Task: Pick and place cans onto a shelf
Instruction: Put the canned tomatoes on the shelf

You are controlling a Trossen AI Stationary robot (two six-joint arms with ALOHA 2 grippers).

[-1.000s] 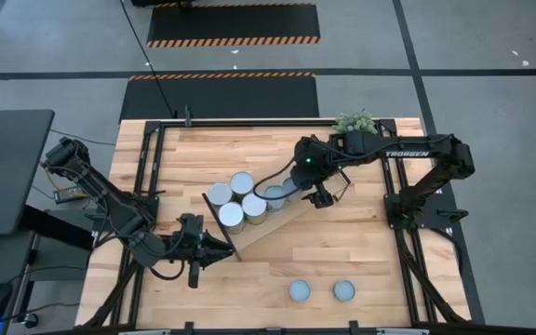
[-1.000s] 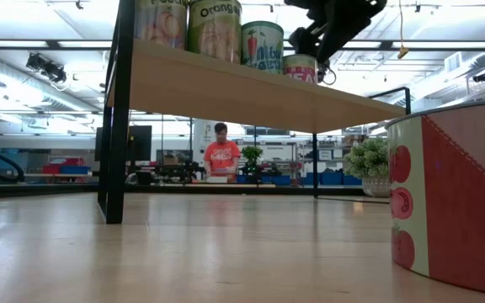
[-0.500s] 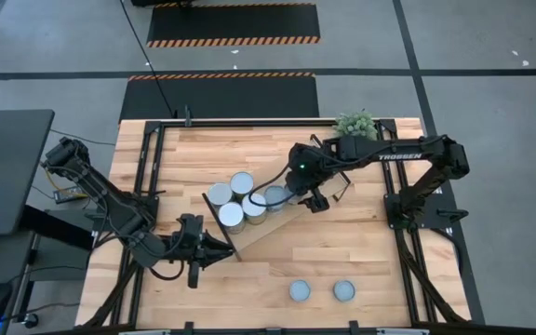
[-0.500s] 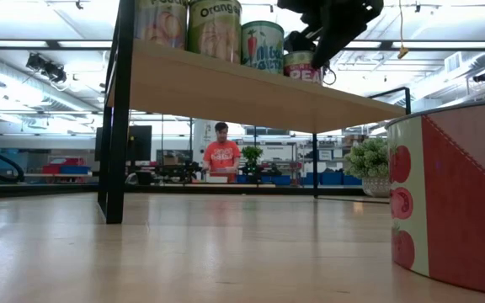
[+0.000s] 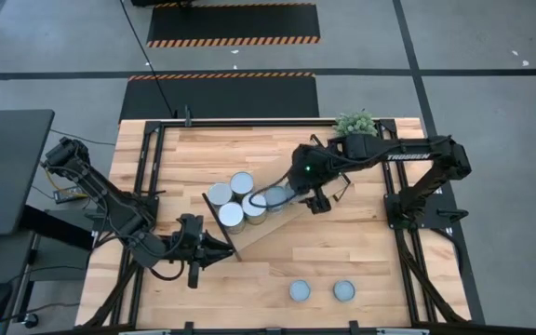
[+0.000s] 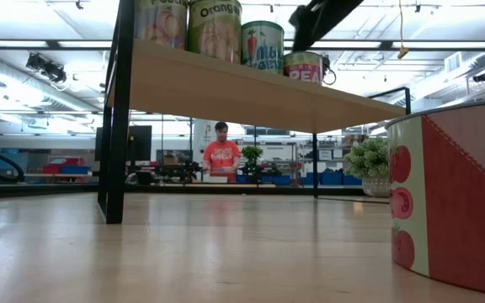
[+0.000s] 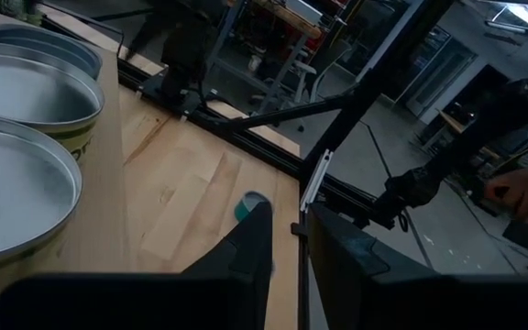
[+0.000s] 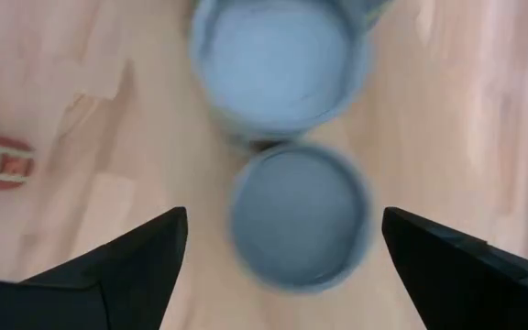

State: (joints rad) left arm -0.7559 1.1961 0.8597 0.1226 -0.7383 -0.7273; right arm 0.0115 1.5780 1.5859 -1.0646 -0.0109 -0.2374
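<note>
Cans (image 5: 247,197) sit clustered on the shelf (image 5: 291,217), two more (image 5: 322,291) waiting on the desk (image 5: 370,261); my right tool (image 5: 316,201), released, hovers above the newest. I'd lift straight, clearing neighbours; left tool (image 5: 220,249) idles near-clenched, empty.

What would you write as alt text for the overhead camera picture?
Seen from above, the right gripper hovers with jaws open over the cans clustered on the slanted shelf. The left gripper waits at the shelf's near end, and two more cans stand at the table's front edge.
</note>
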